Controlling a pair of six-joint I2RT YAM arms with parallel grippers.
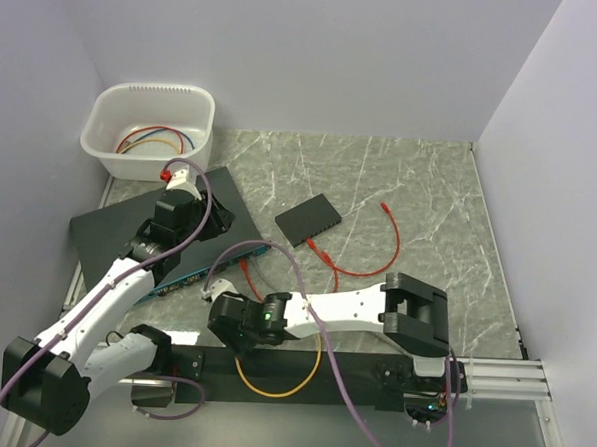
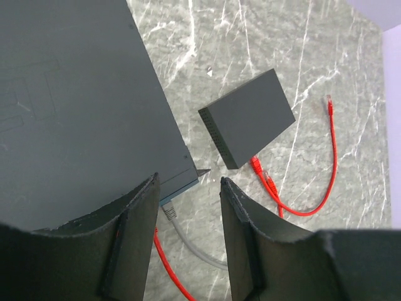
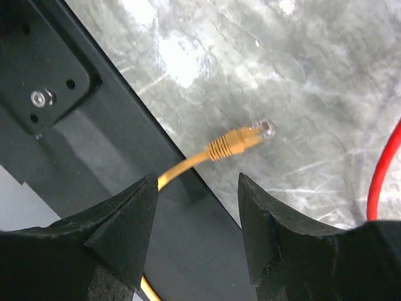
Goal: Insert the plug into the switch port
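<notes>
Both pincers gape wide and empty, the left gripper (image 2: 188,182) over a corner of the black switch (image 2: 75,94), the right gripper (image 3: 197,182) above an orange-yellow plug (image 3: 241,141), and a red plug (image 1: 244,265) sits in the switch's teal front.

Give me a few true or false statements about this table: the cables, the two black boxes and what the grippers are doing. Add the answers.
1. The right gripper is clamped on the orange-yellow plug. False: its jaws are open and the plug lies on the table ahead of them.
2. The white tub has cables in it. True.
3. The small black box sits on top of the large switch. False: it lies on the table beside the switch, apart from it.
4. The left gripper is open and holds nothing. True.
5. A red plug lies free on the table. True.
</notes>
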